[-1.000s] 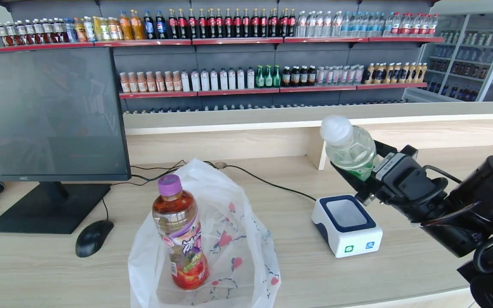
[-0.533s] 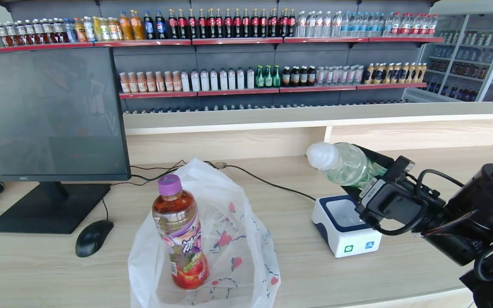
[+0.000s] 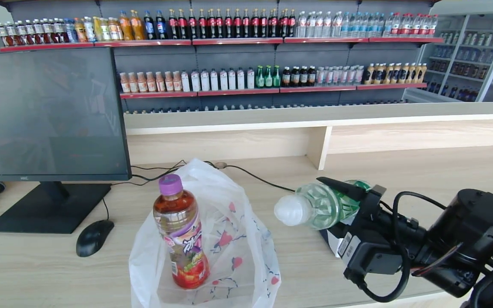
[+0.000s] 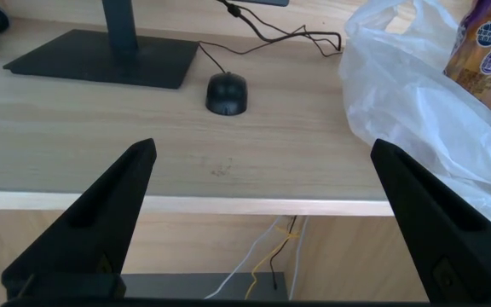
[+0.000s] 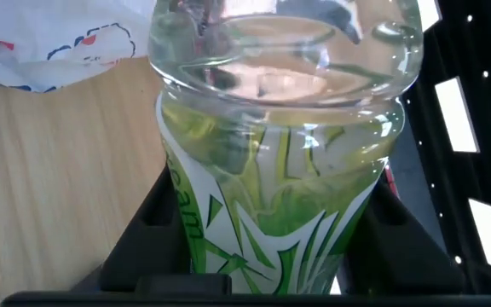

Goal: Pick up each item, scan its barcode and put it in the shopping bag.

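A clear water bottle (image 3: 315, 206) with a green label and white cap lies on its side in the air, cap pointing at the shopping bag. My right gripper (image 3: 340, 201) is shut on its labelled body (image 5: 271, 213), low over the counter just right of the bag. The white plastic shopping bag (image 3: 233, 239) with red hearts stands open at the counter's front; an upright tea bottle (image 3: 181, 233) with a purple cap is inside it. The white barcode scanner (image 3: 333, 244) is mostly hidden behind my right gripper. My left gripper (image 4: 264, 153) hangs open in front of the counter's edge, left of the bag (image 4: 416, 111).
A monitor (image 3: 47, 113) on a black stand and a black mouse (image 3: 93, 237) occupy the counter's left part. Cables (image 3: 263, 182) run along the back. A raised wooden ledge (image 3: 315, 124) borders the counter behind, with drink shelves beyond. Bare counter lies at the far right.
My right arm has swung the water bottle down and left, from above the scanner to beside the bag, tipping it from cap-up to horizontal. The bag and tea bottle stay put.
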### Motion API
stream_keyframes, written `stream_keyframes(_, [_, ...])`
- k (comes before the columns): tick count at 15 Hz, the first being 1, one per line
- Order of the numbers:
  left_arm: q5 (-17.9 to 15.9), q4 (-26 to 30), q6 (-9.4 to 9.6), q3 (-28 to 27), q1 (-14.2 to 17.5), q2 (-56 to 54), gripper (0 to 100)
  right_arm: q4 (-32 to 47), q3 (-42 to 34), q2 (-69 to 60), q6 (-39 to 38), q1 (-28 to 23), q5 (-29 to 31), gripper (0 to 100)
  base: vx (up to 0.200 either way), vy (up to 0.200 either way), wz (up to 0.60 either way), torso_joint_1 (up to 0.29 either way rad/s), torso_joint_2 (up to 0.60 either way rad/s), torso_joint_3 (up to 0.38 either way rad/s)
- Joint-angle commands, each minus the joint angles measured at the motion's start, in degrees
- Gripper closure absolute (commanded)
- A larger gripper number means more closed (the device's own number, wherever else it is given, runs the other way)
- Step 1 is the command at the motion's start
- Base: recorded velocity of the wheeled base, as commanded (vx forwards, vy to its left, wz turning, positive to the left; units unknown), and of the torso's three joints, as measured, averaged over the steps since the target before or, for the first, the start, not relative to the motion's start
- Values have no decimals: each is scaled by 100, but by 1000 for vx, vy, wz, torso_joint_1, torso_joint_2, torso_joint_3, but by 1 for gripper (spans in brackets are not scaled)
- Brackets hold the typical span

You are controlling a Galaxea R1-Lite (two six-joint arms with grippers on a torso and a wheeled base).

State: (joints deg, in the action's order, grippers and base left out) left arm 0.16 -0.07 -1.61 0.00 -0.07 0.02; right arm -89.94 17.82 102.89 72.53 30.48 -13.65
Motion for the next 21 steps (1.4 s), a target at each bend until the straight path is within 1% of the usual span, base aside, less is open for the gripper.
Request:
stream_keyframes(1, [2,-1,-6,0,-1,-2,0,-6,-139,21,85,55,3,100,0,0,0,0,0,0])
stream_keyframes(3, [2,-1,-6,0,-1,-2,0,-6,-306,-14,288,55,3,100,0,0,0,0,0,0])
stream_keyframes(5, [2,-10,-6,0,-1,-2,0,-6,-385,-14,296,-24,3,100,0,0,0,0,0,0])
stream_keyframes(8, [2,-10,-15,0,-1,-2,0,-6,-332,12,490,-86,-41,100,0,0,0,0,0,0])
stream_keyframes(11, [2,-10,-15,0,-1,-2,0,-6,-297,12,701,-244,-252,100,0,0,0,0,0,0])
stream_keyframes(12, [2,-10,-15,0,-1,-2,0,-6,-297,3,833,-411,-436,100,0,0,0,0,0,0])
stream_keyframes(14, [2,-10,-15,0,-1,-2,0,-6,-297,38,982,-516,-621,100,0,0,0,0,0,0])
stream_keyframes(16, [2,-10,-15,0,-1,-2,0,-6,-244,293,1017,-516,-885,100,0,0,0,0,0,0])
stream_keyframes(21, [2,-10,-15,0,-1,-2,0,-6,-86,372,1017,-516,-1069,100,0,0,0,0,0,0])
